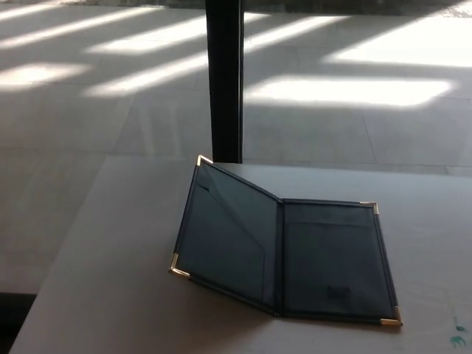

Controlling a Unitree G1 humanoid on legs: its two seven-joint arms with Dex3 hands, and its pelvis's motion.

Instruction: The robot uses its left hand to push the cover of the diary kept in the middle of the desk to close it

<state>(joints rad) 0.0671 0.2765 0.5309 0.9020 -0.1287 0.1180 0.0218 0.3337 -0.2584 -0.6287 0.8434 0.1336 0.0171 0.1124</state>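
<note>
A dark diary (pixel 284 254) with gold corner caps lies open in the middle of the pale desk (pixel 110 295). Its right half (pixel 335 262) rests flat on the desk. Its left cover (pixel 225 228) is raised at an angle, its outer edge lifted off the surface. Neither of my hands shows in the head view.
A dark vertical post (pixel 224 77) stands just behind the desk's far edge. Beyond it is a tiled floor (pixel 354 88) with bright sunlit patches. A small teal mark (pixel 459 335) sits at the desk's right edge.
</note>
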